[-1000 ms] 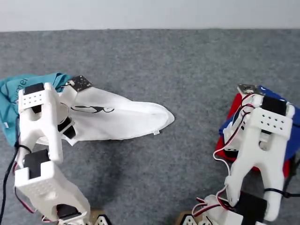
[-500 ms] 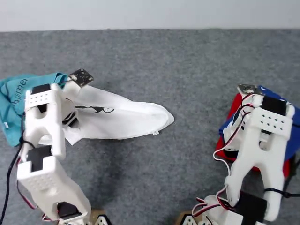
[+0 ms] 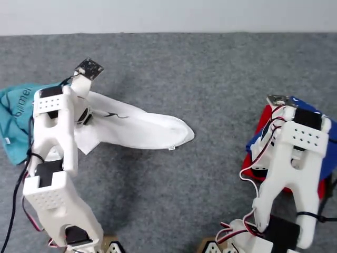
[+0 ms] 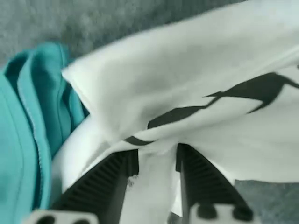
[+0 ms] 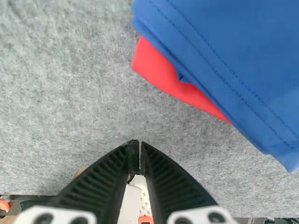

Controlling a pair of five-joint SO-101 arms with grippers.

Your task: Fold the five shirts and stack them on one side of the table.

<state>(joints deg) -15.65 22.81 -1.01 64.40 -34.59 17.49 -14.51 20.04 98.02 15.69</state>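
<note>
Just now the white shirt [image 3: 142, 132] has had its left end drawn toward the far edge of the table [image 3: 210, 79], so a fold seems under way. It lies left of centre, its long axis running left to right with the tapered end pointing right. The left gripper [image 4: 156, 151] stands part open on its cloth beside the teal shirt [image 3: 16, 116]. The right gripper [image 5: 140, 147], closed and empty, hangs by the red shirt [image 5: 163, 77] and blue shirt [image 5: 224, 56].
</note>
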